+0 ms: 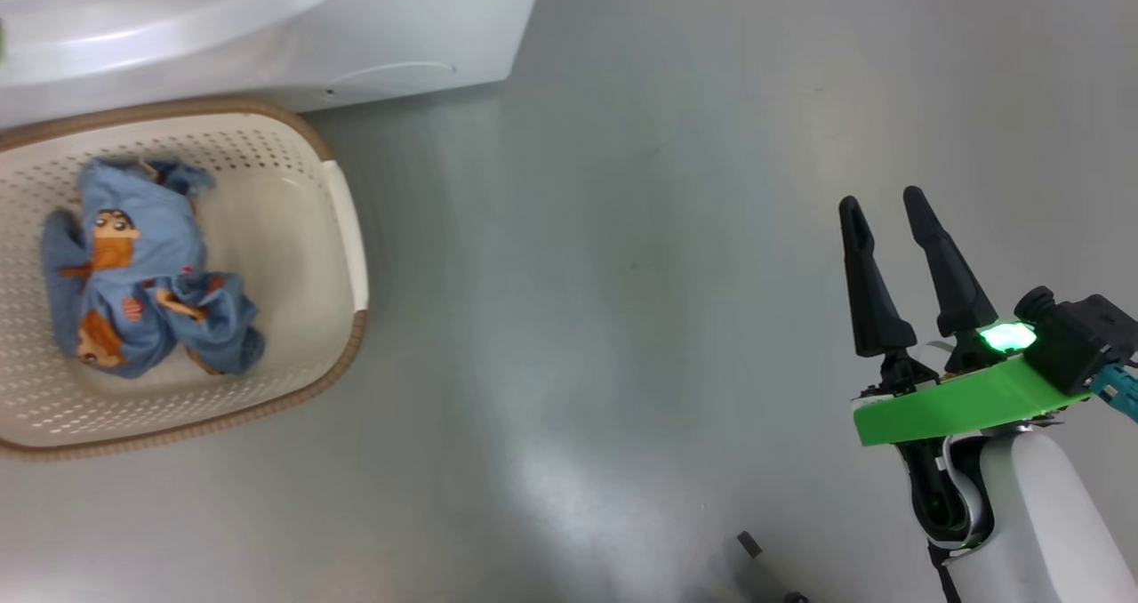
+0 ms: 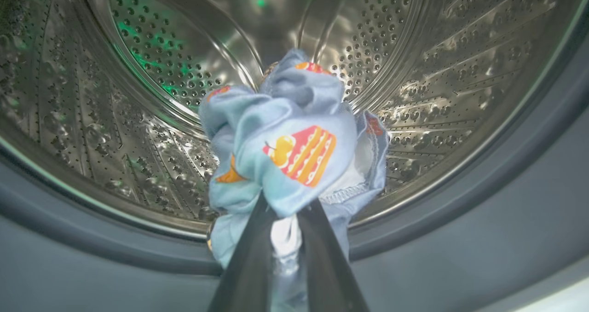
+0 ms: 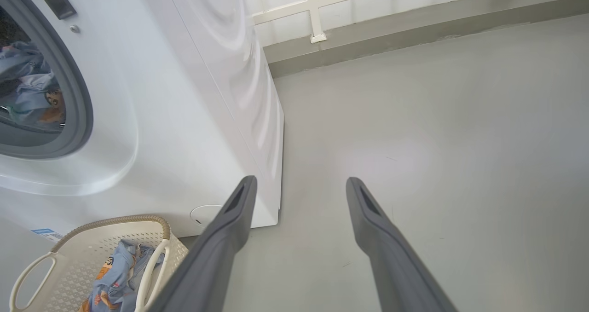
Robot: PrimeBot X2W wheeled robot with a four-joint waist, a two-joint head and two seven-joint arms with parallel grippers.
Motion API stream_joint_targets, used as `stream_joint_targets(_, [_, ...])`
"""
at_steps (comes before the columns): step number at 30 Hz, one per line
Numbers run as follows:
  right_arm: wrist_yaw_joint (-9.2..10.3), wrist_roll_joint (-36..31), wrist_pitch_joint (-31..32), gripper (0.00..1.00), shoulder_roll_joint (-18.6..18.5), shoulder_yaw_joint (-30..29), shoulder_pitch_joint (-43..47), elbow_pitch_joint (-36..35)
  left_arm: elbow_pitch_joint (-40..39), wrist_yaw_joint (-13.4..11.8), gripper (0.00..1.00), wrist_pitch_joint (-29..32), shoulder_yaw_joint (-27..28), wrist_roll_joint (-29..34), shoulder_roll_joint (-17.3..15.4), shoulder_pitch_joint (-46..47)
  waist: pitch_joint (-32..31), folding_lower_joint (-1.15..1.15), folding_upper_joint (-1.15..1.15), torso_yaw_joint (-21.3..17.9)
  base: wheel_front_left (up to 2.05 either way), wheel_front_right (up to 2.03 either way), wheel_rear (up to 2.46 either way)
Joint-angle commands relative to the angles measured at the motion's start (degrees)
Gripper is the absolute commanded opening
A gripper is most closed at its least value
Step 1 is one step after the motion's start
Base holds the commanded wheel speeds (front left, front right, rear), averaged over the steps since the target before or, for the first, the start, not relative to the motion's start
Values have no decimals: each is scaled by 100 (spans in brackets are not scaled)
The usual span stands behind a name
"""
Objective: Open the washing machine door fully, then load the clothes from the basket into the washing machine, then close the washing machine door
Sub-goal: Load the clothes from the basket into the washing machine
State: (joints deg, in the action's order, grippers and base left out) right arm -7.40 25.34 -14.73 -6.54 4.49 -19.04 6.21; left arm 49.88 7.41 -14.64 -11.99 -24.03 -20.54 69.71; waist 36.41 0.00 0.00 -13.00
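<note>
My left gripper point(image 2: 287, 213) is shut on a bunched light-blue garment point(image 2: 294, 141) printed with an orange cake, held at the mouth of the steel drum point(image 2: 437, 72), just past the blue-grey gasket point(image 2: 506, 187). More clothes point(image 3: 27, 86) lie inside the white washing machine point(image 3: 184, 95). The cream basket point(image 1: 348, 229) sits on the floor in front of the machine point(image 1: 267, 34) with blue printed clothes point(image 1: 133, 274) in it. My right gripper point(image 1: 882, 198) stands open over bare floor, far right of the basket, with nothing between its fingers point(image 3: 230, 220). The washing machine door is out of view.
Grey floor point(image 1: 622, 274) spreads to the right of the machine and basket point(image 3: 69, 252). A raised grey kerb point(image 3: 391, 31) with a white railing runs along the far wall behind the machine. A small dark part point(image 1: 751, 545) shows near the bottom edge of the head view.
</note>
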Motion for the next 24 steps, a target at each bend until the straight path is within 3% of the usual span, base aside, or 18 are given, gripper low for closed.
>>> stream_joint_targets(1, [-9, 53, -27, 100, 17, 139, 18, -145, -120, 8, 37, -36, 162, 56, -390, 238, 87, 0, 0, -96, 0, 0, 0])
stream_joint_targets(2, [-9, 57, -27, 100, 23, 154, 4, -145, -147, -1, 75, -36, 216, 120, -423, 291, 102, 0, 0, -123, 0, 0, 0])
stream_joint_targets(3, [-9, 61, -27, 100, 27, 168, -8, -147, -193, -24, 100, -36, 269, 199, -456, 334, 117, 0, 0, -147, 0, 0, 0])
stream_joint_targets(11, [-9, 60, -27, 100, 49, 154, -38, -173, -479, -64, 100, -36, 677, 562, -435, 366, 194, 0, 0, -229, 0, 0, 0])
stream_joint_targets(24, [-9, 20, -27, 100, -1, 126, -88, -166, -610, -5, 100, -36, 1209, 740, -19, -237, 52, 0, 0, -43, 0, 0, 0])
